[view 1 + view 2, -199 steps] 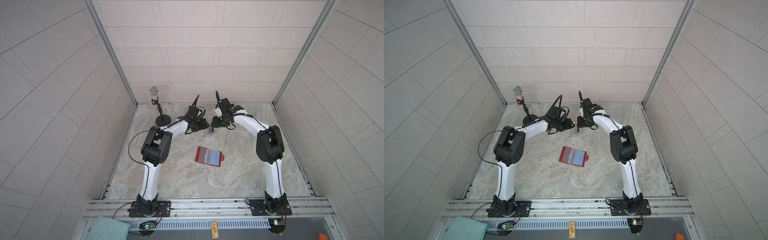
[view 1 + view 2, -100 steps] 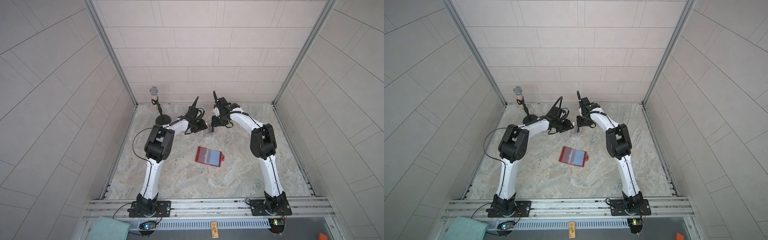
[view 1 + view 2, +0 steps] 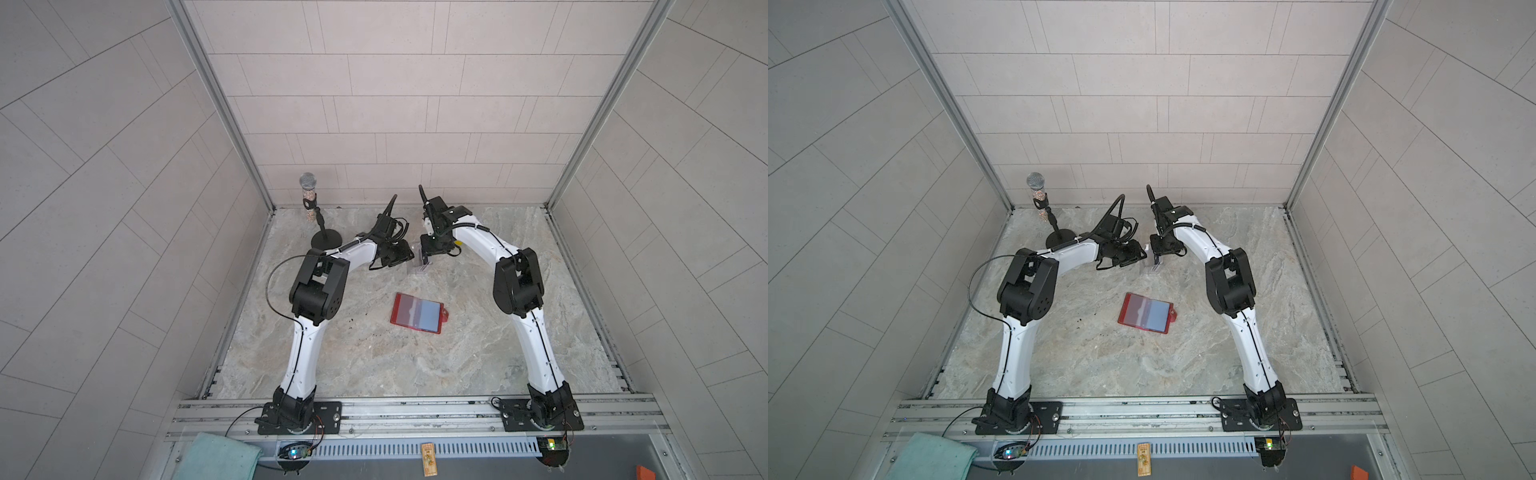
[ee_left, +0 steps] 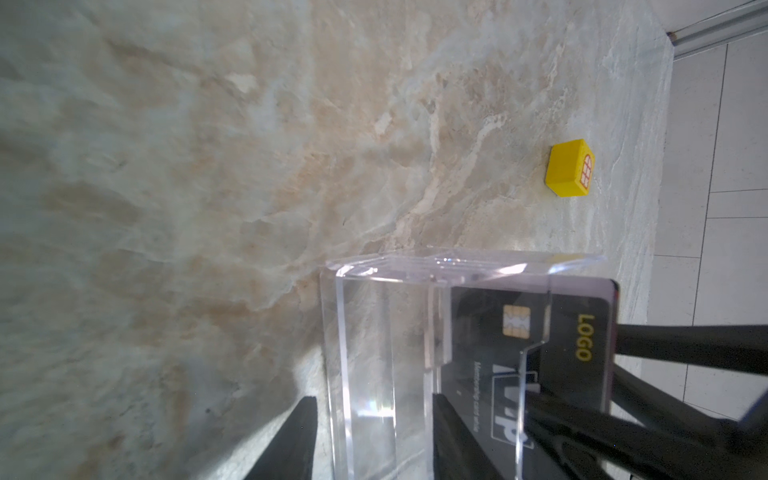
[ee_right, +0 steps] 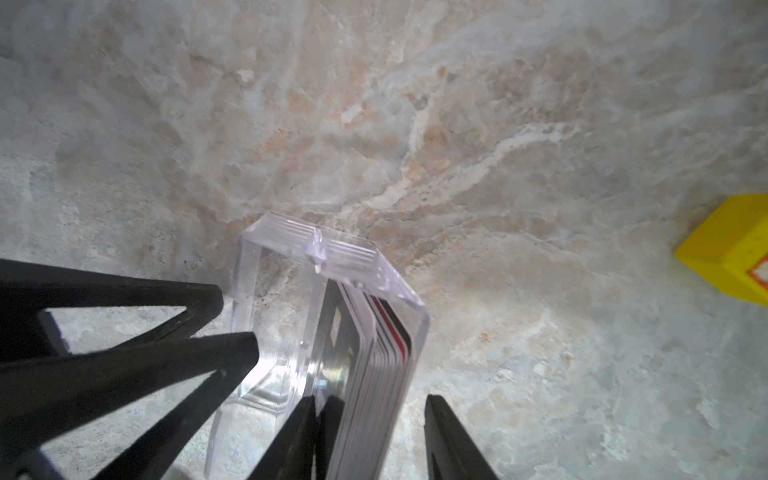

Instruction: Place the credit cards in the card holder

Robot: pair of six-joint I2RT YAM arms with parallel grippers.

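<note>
The card holder (image 3: pixel 417 312) (image 3: pixel 1146 312) lies open and flat mid-table, red with clear sleeves, away from both grippers. The credit cards (image 5: pixel 374 365) stand upright as a stack in a clear acrylic stand (image 4: pixel 374 332) (image 3: pixel 419 269). The front one is a black card (image 4: pixel 582 353) with gold "LOGO" lettering. My left gripper (image 4: pixel 374 444) is open; its jaws straddle the stand's clear front part, and a thin gap shows at one finger. My right gripper (image 5: pixel 370 440) is open with its jaws either side of the card stack, one finger (image 5: pixel 449 440) clearly apart from it.
A small yellow block (image 4: pixel 569 172) (image 5: pixel 727 249) sits on the marble just beyond the stand. A microphone on a black round base (image 3: pixel 316 220) stands at the back left. Tiled walls close in the table at the back and on both sides.
The left gripper's jaws have narrowed around the acrylic stand. Both arms' elbows have shifted slightly, while both grippers stay at the stand.
</note>
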